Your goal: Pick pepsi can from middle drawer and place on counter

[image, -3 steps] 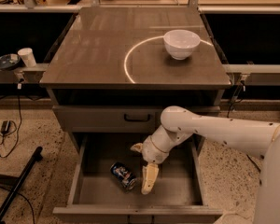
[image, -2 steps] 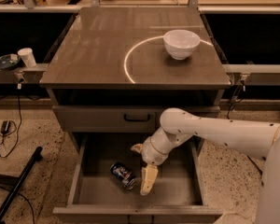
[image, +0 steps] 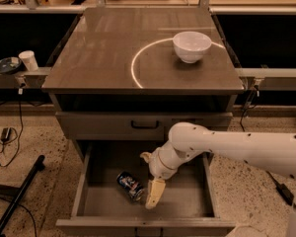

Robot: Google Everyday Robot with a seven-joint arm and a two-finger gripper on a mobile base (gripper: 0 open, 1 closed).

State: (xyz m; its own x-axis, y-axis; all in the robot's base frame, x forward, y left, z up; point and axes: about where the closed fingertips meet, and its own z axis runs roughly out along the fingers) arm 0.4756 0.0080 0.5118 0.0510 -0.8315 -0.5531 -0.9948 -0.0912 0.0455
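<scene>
The pepsi can (image: 130, 185) lies on its side on the floor of the open middle drawer (image: 187, 201), left of centre. My gripper (image: 149, 177) reaches down into the drawer just right of the can. It is open, with one pale finger (image: 154, 194) pointing down beside the can and the other finger (image: 145, 157) behind it. It holds nothing. The counter (image: 103, 48) with its white arc is above.
A white bowl (image: 191, 46) stands on the counter at the back right. A shut drawer front with a black handle (image: 144, 125) sits above the open drawer. A black pole (image: 17, 196) leans on the floor at left. A white cup (image: 27, 60) stands on the left shelf.
The gripper has turned slightly in place. The can has not moved.
</scene>
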